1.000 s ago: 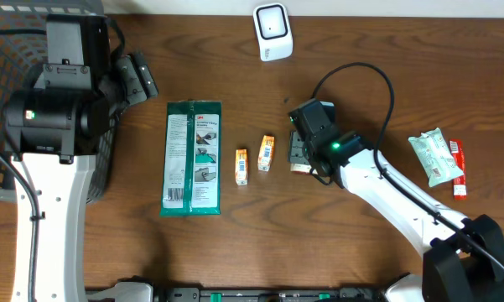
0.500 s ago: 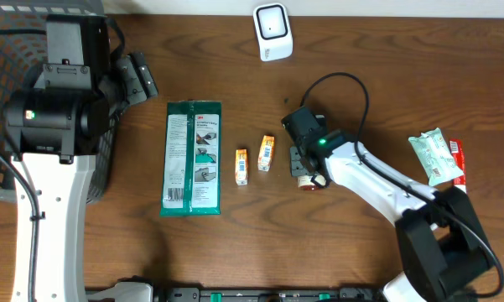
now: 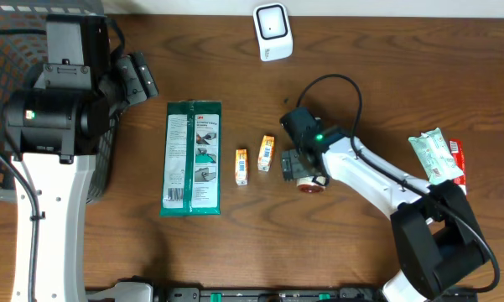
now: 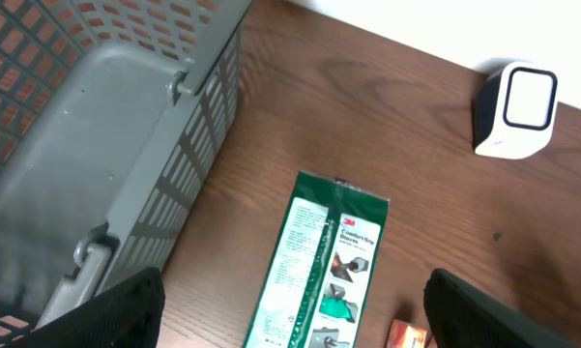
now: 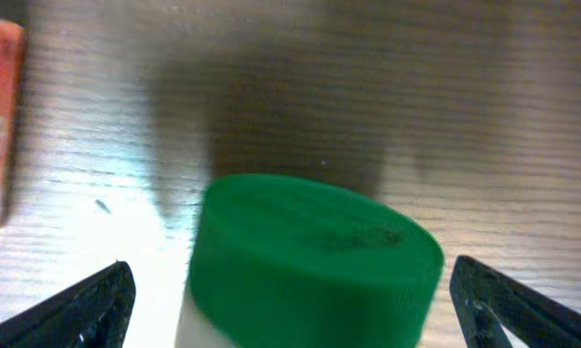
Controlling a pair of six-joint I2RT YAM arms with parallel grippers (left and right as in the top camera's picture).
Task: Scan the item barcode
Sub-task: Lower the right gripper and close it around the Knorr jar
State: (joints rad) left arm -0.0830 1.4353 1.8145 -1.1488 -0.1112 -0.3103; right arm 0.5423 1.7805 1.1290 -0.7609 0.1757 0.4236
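Green-capped bottle (image 5: 314, 261) near the middle of the surface (image 3: 361, 50), directly below the right gripper (image 5: 290, 304). White body under the cap (whether standing or lying, cannot tell). Right gripper spread wide — fingers (image 5: 77, 309) well out to either side of the cap, clear wood showing in the gaps, nothing grasped.

Just beside the bottle toward the left edge: two small orange boxes (image 3: 267, 153) (image 3: 241, 166), apart from each other. Past those, a long green packet (image 3: 194, 157) lying flat, long side running from far edge to near edge.

At the far edge, a white scanner (image 3: 272, 32). Near the right edge, a pale wrapped pack (image 3: 434, 157) with a red bar (image 3: 458, 168) against it.

Off the left edge, a grey mesh basket (image 3: 0, 50). Above its rim, the left gripper (image 4: 290, 309) — fingers wide apart and empty.
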